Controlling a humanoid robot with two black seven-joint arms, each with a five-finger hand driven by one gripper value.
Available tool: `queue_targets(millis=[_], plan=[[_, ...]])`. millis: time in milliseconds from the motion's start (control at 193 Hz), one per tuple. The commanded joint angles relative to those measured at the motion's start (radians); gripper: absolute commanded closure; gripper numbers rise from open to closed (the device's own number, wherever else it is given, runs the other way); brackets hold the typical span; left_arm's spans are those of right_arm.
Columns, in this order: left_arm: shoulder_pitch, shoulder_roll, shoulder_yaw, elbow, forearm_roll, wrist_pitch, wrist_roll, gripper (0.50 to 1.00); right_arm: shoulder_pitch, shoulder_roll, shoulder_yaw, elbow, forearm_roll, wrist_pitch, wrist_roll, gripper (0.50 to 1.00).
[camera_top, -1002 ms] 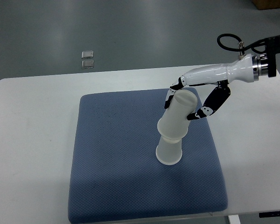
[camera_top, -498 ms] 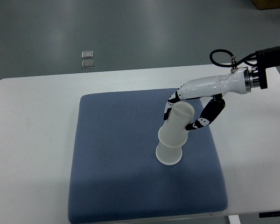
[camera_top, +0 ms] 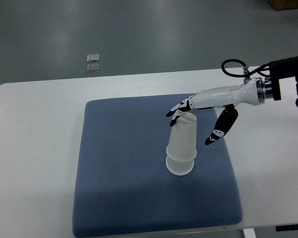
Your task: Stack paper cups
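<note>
Fingers (camera_top: 176, 111) of the right hand (camera_top: 198, 111) splay wide just above the stacked paper cups (camera_top: 182, 148), holding nothing; stacking looks done, so next is withdrawing cleanly.

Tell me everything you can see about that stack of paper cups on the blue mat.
The stack of paper cups is two plain white cups, both upside down, one slid over the other; the lower cup's rim shows as a wider band at the base. They look like thin, matte paper. The stack stands close to upright on the blue mat, right of its middle. The right hand sits just above and behind its top with fingers spread, thumb off to the right; whether a fingertip touches the top cup cannot be told.
</note>
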Motion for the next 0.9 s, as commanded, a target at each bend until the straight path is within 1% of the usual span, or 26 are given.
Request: queue_targets(millis=[0,67,151,202,348,431,478,488,566,644,696,789,893], plan=[[0.000,0.000,0.000,0.000,0.000,-0.002,0.000,0.500,-0.007,0.001,0.004,-0.038,0.076,-0.031,0.001,0.572],[0.000,0.000,0.000,0.000,0.000,0.000,0.001,0.500,-0.025,0.005,0.001,-0.060,0.183,-0.051,-0.001,0.572],[0.000,0.000,0.000,0.000,0.000,0.000,0.000,0.500,-0.065,0.012,0.000,-0.073,0.311,-0.046,-0.007,0.572],[0.000,0.000,0.000,0.000,0.000,0.000,0.000,0.500,-0.082,0.018,0.000,-0.076,0.372,-0.044,-0.025,0.572],[0.000,0.000,0.000,0.000,0.000,0.000,0.001,0.500,-0.108,0.024,0.000,-0.090,0.421,-0.043,-0.091,0.572],[0.000,0.000,0.000,0.000,0.000,0.000,0.000,0.500,-0.131,0.036,0.000,-0.110,0.448,-0.043,-0.154,0.572],[0.000,0.000,0.000,0.000,0.000,0.000,0.000,0.500,-0.154,0.053,0.001,-0.133,0.510,-0.046,-0.194,0.572],[0.000,0.000,0.000,0.000,0.000,0.000,0.000,0.500,-0.154,0.053,0.001,-0.133,0.510,-0.046,-0.194,0.572],[0.000,0.000,0.000,0.000,0.000,0.000,0.001,0.500,-0.178,0.093,0.001,-0.193,0.673,-0.046,-0.251,0.572],[0.000,0.000,0.000,0.000,0.000,0.000,0.001,0.500,-0.191,0.128,0.003,-0.251,0.826,-0.048,-0.289,0.572],[0.000,0.000,0.000,0.000,0.000,-0.002,0.000,0.500,-0.195,0.154,0.003,-0.287,0.929,-0.058,-0.301,0.572],[0.000,0.000,0.000,0.000,0.000,0.000,0.000,0.500,-0.194,0.202,0.004,-0.342,1.106,-0.066,-0.303,0.572],[0.000,0.000,0.000,0.000,0.000,0.000,0.001,0.500,-0.194,0.231,0.006,-0.369,1.343,-0.116,-0.305,0.572]])
